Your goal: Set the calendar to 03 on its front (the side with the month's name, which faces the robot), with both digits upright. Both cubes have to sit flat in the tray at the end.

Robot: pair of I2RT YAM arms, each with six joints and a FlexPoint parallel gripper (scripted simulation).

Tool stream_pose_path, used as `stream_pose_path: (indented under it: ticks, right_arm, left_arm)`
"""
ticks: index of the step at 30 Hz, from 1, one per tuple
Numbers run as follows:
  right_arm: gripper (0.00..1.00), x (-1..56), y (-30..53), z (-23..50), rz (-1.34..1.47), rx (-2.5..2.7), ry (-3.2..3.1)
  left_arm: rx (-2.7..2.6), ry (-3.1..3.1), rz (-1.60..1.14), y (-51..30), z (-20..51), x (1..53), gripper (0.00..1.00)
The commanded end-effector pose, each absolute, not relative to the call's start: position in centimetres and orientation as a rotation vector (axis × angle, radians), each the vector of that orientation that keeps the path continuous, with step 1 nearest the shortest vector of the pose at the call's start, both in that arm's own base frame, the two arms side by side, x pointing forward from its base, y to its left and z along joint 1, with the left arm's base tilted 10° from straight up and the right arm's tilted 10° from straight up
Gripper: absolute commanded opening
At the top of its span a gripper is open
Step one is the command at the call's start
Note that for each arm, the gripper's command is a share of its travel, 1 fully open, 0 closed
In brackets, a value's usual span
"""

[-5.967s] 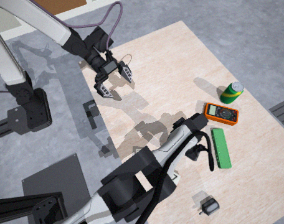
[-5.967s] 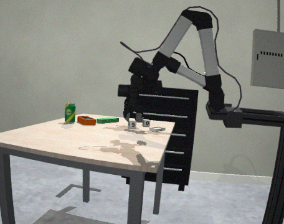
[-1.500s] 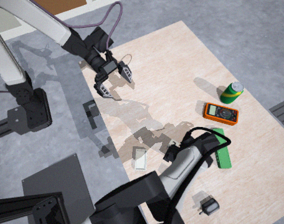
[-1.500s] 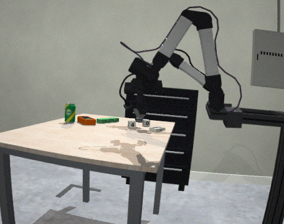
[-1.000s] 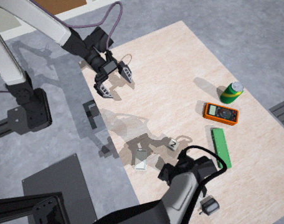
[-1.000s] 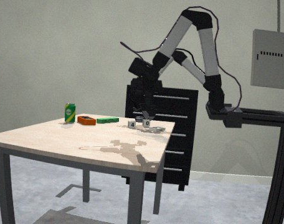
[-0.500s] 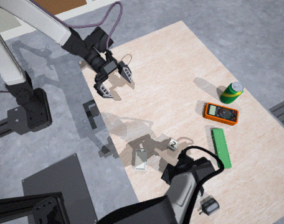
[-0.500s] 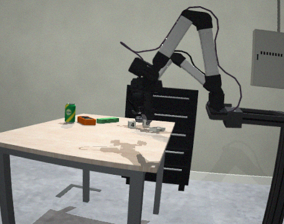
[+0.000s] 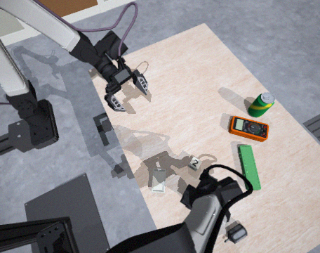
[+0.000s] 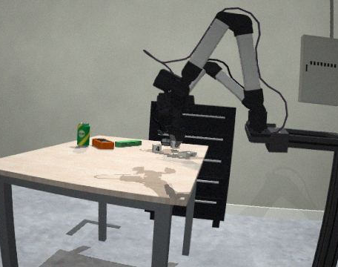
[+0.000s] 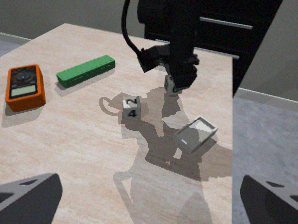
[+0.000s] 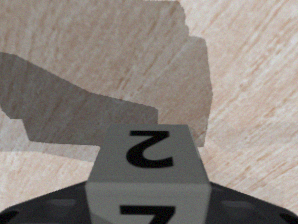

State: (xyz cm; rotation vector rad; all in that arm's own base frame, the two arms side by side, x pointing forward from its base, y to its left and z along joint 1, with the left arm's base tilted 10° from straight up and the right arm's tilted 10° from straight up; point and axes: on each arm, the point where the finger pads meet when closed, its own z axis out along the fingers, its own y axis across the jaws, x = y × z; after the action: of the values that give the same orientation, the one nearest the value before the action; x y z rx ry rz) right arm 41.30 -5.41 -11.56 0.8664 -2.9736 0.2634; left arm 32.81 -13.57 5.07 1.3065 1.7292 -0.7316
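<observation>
The white tray (image 9: 158, 190) (image 10: 187, 153) (image 11: 202, 141) is empty near the table's front edge. One white cube (image 9: 194, 162) (image 10: 156, 148) (image 11: 131, 108) stands beyond it, a 2 on top and a 4 on the side towards the left wrist camera. My right gripper (image 12: 148, 186) is shut on the other white cube (image 11: 171, 85) (image 12: 147, 155), at or just above the table; the right wrist view shows its 2 face and part of a 7. A 0 face shows partly in the exterior view. My left gripper (image 9: 135, 102) (image 11: 150, 182) is open and empty above the table, away from the tray.
A green bar (image 9: 250, 167) (image 10: 128, 143) (image 11: 86, 71), an orange multimeter (image 9: 249, 128) (image 10: 103, 143) (image 11: 25, 87) and a green can (image 9: 261, 105) (image 10: 83, 134) lie or stand farther back. A dark plug-like adapter (image 9: 237, 232) lies beyond the right arm.
</observation>
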Motion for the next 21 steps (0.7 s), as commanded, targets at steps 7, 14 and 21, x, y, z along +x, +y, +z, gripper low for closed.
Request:
stream_pose_path:
  ticks: [7,14,21]
  right_arm:
    - [0.31,41.0,-1.6,-5.1,0.309,0.899,-3.022]
    - [0.31,39.7,3.2,-6.3,0.33,1.212,-2.93]
    - [0.31,36.7,7.2,-8.9,0.302,1.415,-2.78]
  left_arm:
    - [1.362,1.631,-0.803,-14.2,6.3,31.5,1.0]
    - [1.44,1.66,-0.79,-13.8,5.0,30.0,1.0]
    - [1.487,1.678,-0.78,-13.5,4.3,29.2,1.0]
